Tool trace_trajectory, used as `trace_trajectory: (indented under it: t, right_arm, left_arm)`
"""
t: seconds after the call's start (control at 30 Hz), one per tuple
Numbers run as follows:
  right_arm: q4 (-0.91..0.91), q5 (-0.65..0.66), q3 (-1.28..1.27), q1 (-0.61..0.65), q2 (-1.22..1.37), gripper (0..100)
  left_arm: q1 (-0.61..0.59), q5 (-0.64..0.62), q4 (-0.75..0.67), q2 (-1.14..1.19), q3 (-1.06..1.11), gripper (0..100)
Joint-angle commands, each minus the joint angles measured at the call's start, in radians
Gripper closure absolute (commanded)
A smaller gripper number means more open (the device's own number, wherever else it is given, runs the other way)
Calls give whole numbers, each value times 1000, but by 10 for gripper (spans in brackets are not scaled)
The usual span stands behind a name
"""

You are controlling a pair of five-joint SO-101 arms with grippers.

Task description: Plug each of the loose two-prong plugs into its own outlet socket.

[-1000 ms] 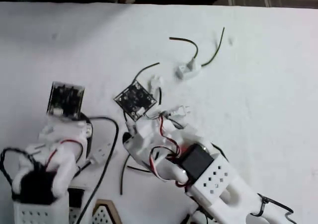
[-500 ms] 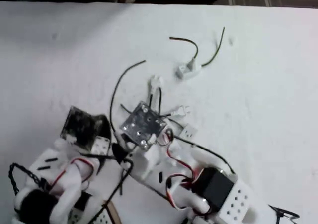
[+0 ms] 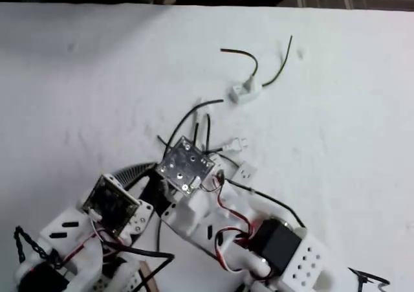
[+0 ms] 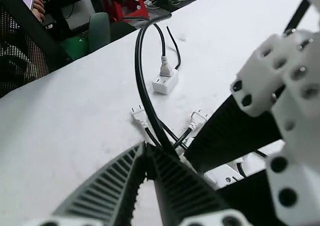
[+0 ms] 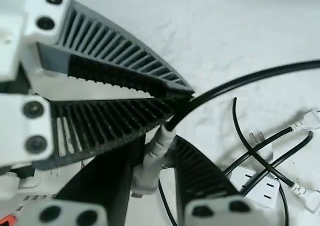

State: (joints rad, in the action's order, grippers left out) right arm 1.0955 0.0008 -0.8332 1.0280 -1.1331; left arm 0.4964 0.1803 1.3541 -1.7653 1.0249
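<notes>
2 arms meet at the near edge of the white table (image 3: 97, 78) in the high view, where the black cable (image 3: 200, 104) curves away from them toward the far side. An occupied socket (image 3: 244, 92), its plug already seated, lies just beyond the black cable's far end, and a free socket (image 3: 244, 172) lies beside its near end. The left gripper (image 3: 150, 170) points at that near end. In the left wrist view, the left gripper's ribbed jaws are shut on nothing beside the black cable, which rises past them in a tall loop. 1 loose plug (image 4: 138, 115) lies on one side of the black cable and a second loose plug (image 4: 198, 118) on the other, both flat on the table. In the right wrist view, the right gripper (image 5: 161, 145) has its jaws narrow around a grey-white plug (image 5: 150, 163) at the black cable's end, and the left gripper's closed fingertips (image 5: 172, 93) are beside the black cable near that plug's neck.
</notes>
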Motion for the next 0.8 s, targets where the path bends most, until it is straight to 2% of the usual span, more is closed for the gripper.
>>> trace_trajectory:
  t: [0.0, 0.23, 0.6, 0.77]
  right_arm:
    - [-24, 5, 8, 13, -5, 981]
    - [-24, 5, -20, 8, -5, 981]
    - [-18, 6, -18, 8, -5, 981]
    - [-16, 8, -18, 8, -5, 981]
  left_arm:
    - [33, 60, 21, -2, 2, 978]
    - [33, 189, 64, -2, 3, 978]
    - [35, 199, 60, -2, 2, 978]
    - [148, 270, 87, -2, 2, 978]
